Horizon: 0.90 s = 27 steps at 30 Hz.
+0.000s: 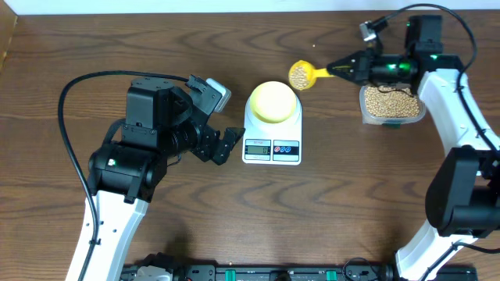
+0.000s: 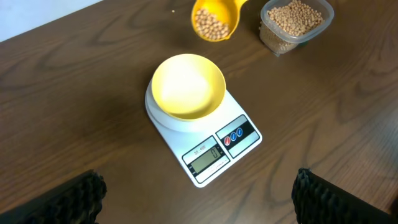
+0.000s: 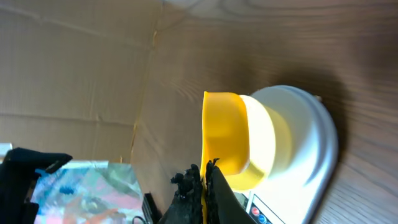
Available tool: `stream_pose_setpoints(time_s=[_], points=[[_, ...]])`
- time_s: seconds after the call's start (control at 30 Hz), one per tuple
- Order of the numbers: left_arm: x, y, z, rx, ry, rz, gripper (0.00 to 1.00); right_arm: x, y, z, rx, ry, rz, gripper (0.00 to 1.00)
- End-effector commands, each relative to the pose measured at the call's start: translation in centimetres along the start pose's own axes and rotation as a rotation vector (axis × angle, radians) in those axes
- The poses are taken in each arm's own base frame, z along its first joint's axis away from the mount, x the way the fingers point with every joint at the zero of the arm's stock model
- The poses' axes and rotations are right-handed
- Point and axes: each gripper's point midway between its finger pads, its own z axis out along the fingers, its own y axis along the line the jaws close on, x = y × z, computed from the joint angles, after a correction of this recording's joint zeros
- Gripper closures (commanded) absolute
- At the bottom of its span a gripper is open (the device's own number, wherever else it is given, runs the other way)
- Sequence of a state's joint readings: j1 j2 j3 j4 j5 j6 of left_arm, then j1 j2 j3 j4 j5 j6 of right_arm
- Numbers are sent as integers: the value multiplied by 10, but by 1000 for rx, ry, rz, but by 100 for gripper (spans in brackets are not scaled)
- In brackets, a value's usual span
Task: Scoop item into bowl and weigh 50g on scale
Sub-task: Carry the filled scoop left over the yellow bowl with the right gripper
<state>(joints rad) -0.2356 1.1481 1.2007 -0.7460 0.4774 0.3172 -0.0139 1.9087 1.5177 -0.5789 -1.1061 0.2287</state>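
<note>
The pale yellow bowl (image 1: 273, 102) sits empty on the white scale (image 1: 272, 144); both also show in the left wrist view, bowl (image 2: 188, 86) and scale (image 2: 214, 152). My right gripper (image 1: 349, 69) is shut on the handle of a yellow scoop (image 1: 301, 75) filled with tan beans (image 2: 209, 23), held level just right of and behind the bowl. In the right wrist view the gripper (image 3: 205, 174) pinches the scoop (image 3: 225, 140) beside the bowl (image 3: 264, 140). My left gripper (image 1: 226, 144) is open and empty, left of the scale; its fingertips (image 2: 199, 196) frame the lower edge.
A clear plastic tub (image 1: 391, 104) of beans stands right of the scale, under my right arm; it also shows in the left wrist view (image 2: 295, 23). A cardboard wall (image 3: 68, 68) stands at the left of the table. The left arm's cable loops at the left.
</note>
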Motion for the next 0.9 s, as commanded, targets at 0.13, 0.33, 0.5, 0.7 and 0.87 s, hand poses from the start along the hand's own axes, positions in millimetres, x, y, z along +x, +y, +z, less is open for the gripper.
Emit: stream_pose_setpoints(time_s=[0.13, 0.33, 0.5, 0.7, 0.87], points=[[1, -2, 0, 16, -3, -10, 3, 7, 16, 30, -21, 38, -79, 99], [1, -2, 0, 16, -2, -10, 2, 9, 14, 40, 15, 45, -121, 99], [1, -2, 0, 16, -3, -10, 2, 12, 17, 43, 12, 54, -180, 99], [1, -2, 0, 16, -3, -10, 2, 12, 11, 48, 62, 54, -273, 99], [1, -2, 0, 16, -2, -10, 3, 14, 13, 51, 55, 64, -364, 99]])
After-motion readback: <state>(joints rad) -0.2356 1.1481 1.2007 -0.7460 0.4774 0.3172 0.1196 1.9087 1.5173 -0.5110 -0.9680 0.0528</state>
